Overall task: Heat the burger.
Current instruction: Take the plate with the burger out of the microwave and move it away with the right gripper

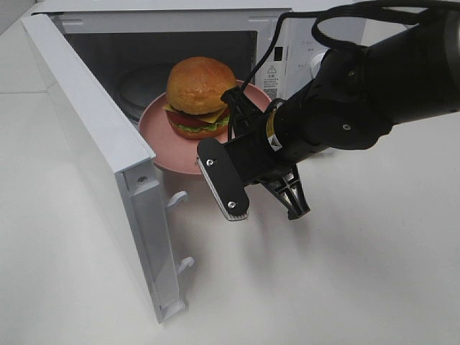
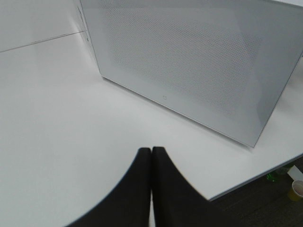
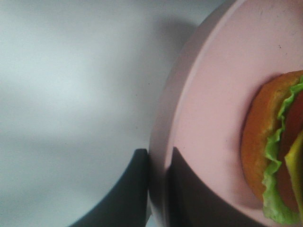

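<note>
The burger (image 1: 200,93), with a golden bun, cheese, tomato and lettuce, sits on a round pink plate (image 1: 158,136). The plate hangs at the mouth of the open microwave (image 1: 287,43), partly inside the cavity. My right gripper (image 1: 233,100) is shut on the plate's rim beside the burger. In the right wrist view the gripper (image 3: 157,151) pinches the rim of the plate (image 3: 213,94), with the burger (image 3: 279,151) just beyond. My left gripper (image 2: 151,149) is shut and empty above the white table; it is out of the exterior high view.
The microwave door (image 1: 93,122) stands swung wide open on the left, reaching toward the front. A dark turntable (image 1: 140,90) lies inside the cavity behind the plate. The control panel (image 1: 309,57) is behind my right arm. A perforated white panel of the microwave (image 2: 189,56) faces the left wrist.
</note>
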